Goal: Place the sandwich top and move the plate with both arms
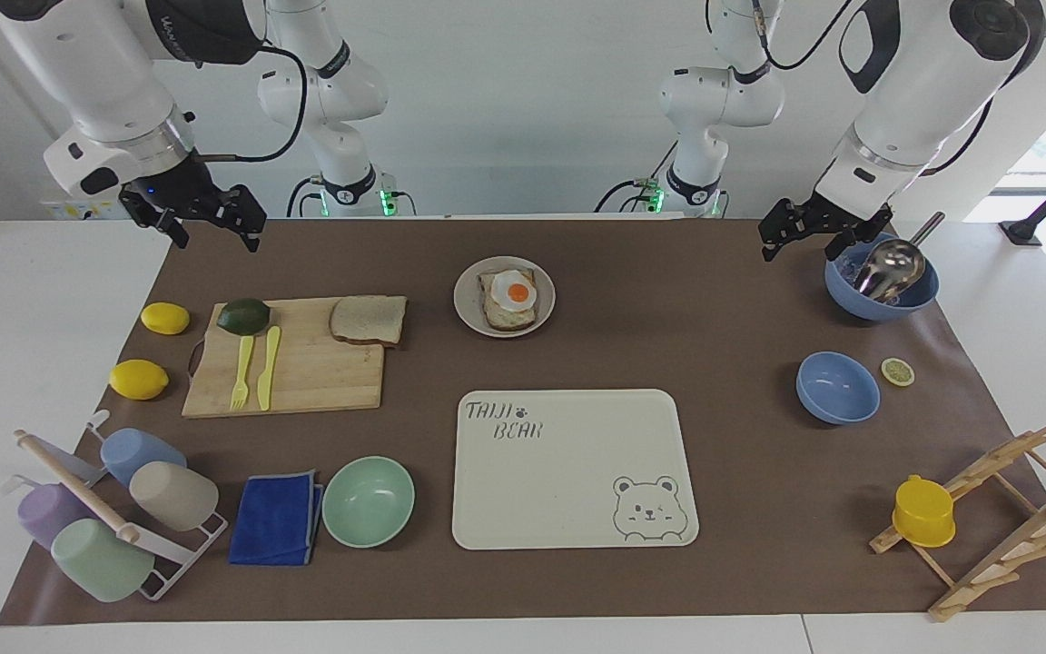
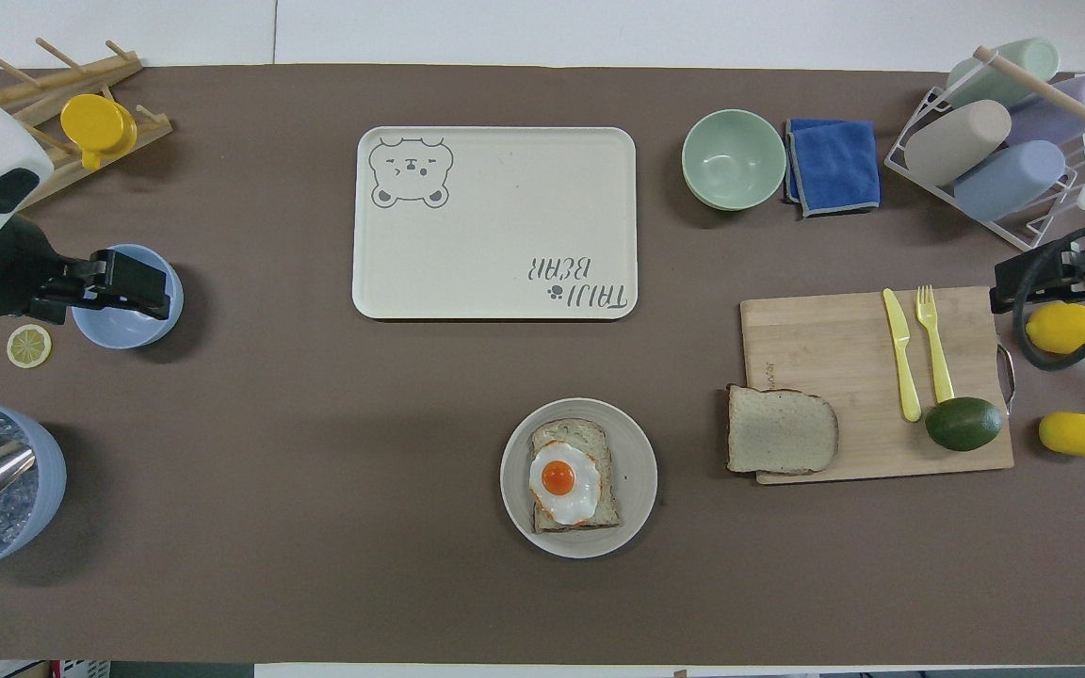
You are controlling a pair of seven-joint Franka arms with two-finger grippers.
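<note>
The sandwich top is a plain bread slice lying on the corner of a wooden cutting board that is nearest the plate; it also shows in the overhead view. The small round plate sits mid-table near the robots and holds a toast slice with a fried egg; the plate and the egg toast also show from overhead. My left gripper hangs open and empty in the air by the small blue bowl. My right gripper hangs open and empty above the mat's edge near the cutting board.
The cream bear tray lies farther from the robots than the plate. A mint-green bowl and a blue cloth lie beside it. An avocado, a yellow fork and knife, two lemons, a cup rack, a small blue bowl and a wooden rack are also on the table.
</note>
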